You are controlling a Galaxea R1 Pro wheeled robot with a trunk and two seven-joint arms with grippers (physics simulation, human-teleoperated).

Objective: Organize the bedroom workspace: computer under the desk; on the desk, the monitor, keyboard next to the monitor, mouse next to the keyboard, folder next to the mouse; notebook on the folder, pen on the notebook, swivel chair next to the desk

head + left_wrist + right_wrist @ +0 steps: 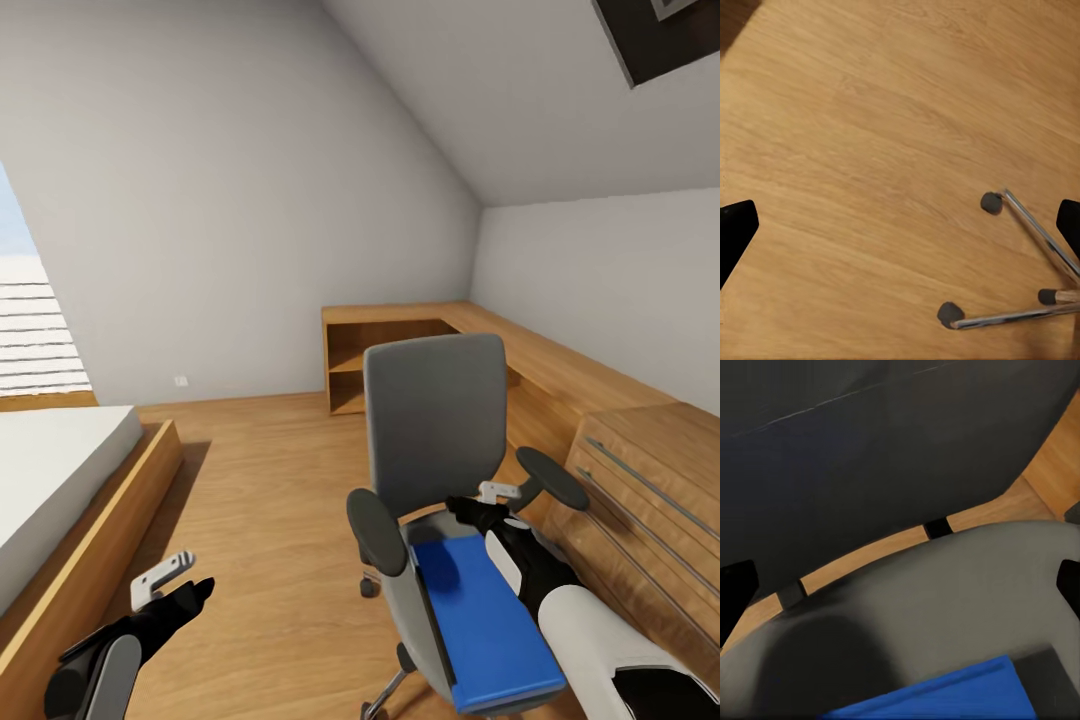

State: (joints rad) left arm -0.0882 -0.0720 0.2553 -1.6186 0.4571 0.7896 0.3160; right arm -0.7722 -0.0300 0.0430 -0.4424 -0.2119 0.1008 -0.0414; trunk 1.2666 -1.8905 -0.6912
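Our right pincer (490, 505) hangs over the rear of the swivel chair (435, 430) seat, close in front of the grey backrest and between the two black armrests. In the right wrist view its dark fingertips (736, 585) sit at the opposite edges of the picture, so the jaws stand wide apart with nothing between them. Just short of that pincer, toward us, lies the blue folder (485, 620), flat on the seat and covering most of it; the pincer is above the bare grey strip of seat behind the folder's far edge, and we cannot tell whether it touches the fabric. In the right wrist view the folder (945, 697) shows as a blue corner below the curved grey seat rim, with the dark backrest beyond.

Our left pincer (180, 585) hovers well above the wood plank floor (260, 480), well apart from the chair and to its left. Its fingertips (735, 232) also sit at the picture's edges, so it is spread open and holds nothing. Beneath it the left wrist view shows bare planks and, off to one side, the chrome base (1035, 247) of the chair with its dark castors.

Farther out, a bed (60, 480) in a wooden frame lies at the left. Low wooden cabinets (560, 370) run along the right wall and round the far corner, with a drawer unit (650, 490) just beside the chair. A skylight (660, 35) sits in the sloped ceiling.
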